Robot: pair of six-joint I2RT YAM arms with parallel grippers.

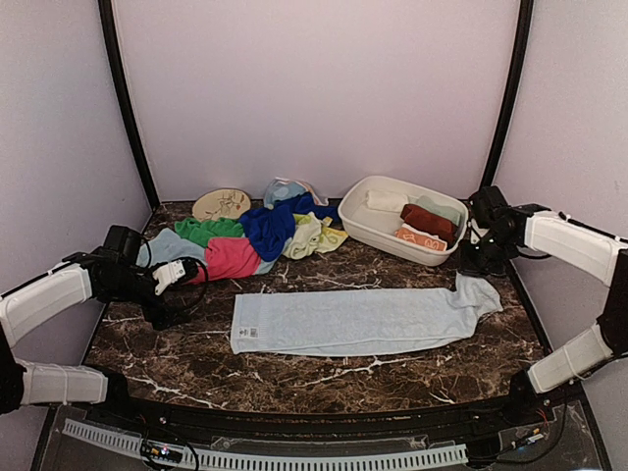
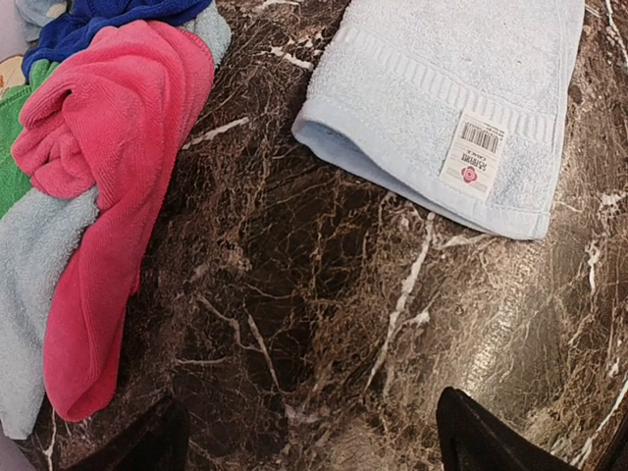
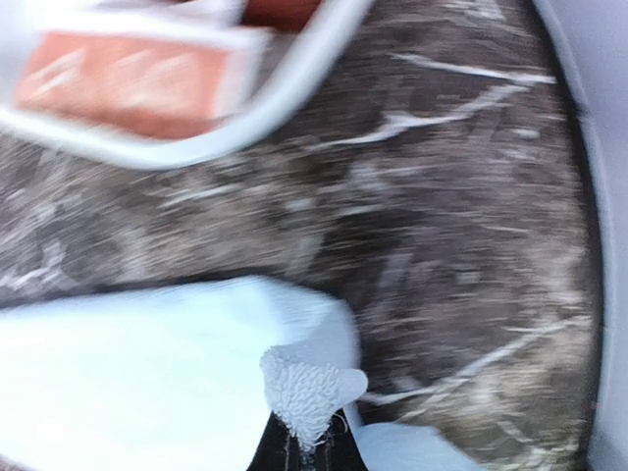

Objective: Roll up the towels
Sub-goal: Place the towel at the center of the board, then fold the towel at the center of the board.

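As rolled terry towels point(image 1: 428, 221) are kept in the white oval plastic basin point(image 1: 383, 238), a corner of the flat pale blue terry towel point(image 1: 363, 321) on the marble table point(image 1: 343, 383) is pinched by the right gripper point(image 3: 304, 449). The left gripper point(image 2: 312, 432) is held low, jaws released.

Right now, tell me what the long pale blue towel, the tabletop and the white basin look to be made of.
The pale blue towel: soft looped terry cloth, probably cotton; fuzzy pile, woven band and barcode label at its end.
The tabletop: dark brown marble or a marble-look laminate; white veins, glossy sheen.
The white basin: likely moulded plastic; smooth, thin rolled rim.
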